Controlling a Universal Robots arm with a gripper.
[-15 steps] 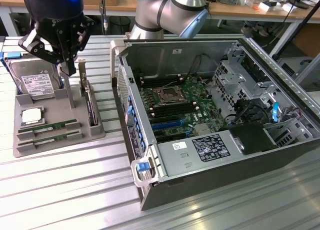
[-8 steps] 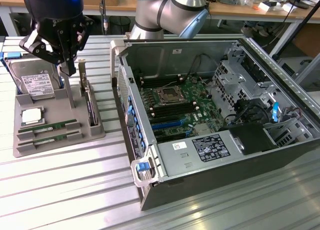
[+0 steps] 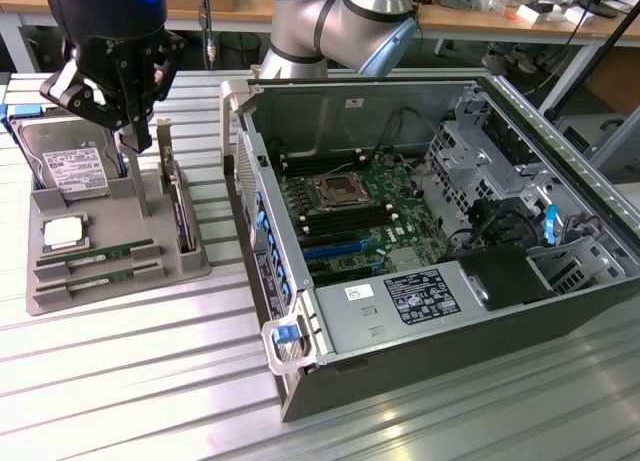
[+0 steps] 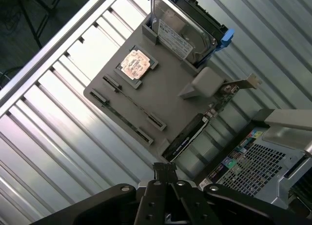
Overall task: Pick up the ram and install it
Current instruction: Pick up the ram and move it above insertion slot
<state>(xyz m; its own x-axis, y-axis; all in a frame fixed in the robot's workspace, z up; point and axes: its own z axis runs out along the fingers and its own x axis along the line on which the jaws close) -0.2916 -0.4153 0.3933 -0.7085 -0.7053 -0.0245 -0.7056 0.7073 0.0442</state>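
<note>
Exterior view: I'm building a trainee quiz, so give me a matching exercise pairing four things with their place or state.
1 ram
2 CPU
3 hard drive
4 pincer

A tilted at one end of the tray
B shut, above the tray
C in long slots
D in a square pocket

Pairs: 1-C, 2-D, 3-A, 4-B

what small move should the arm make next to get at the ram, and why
Probably slide the gripper across until it is above the ram. It hangs shut and empty over the ram end of the tray, near the card, while both sticks lie in slots just to the side.
</note>
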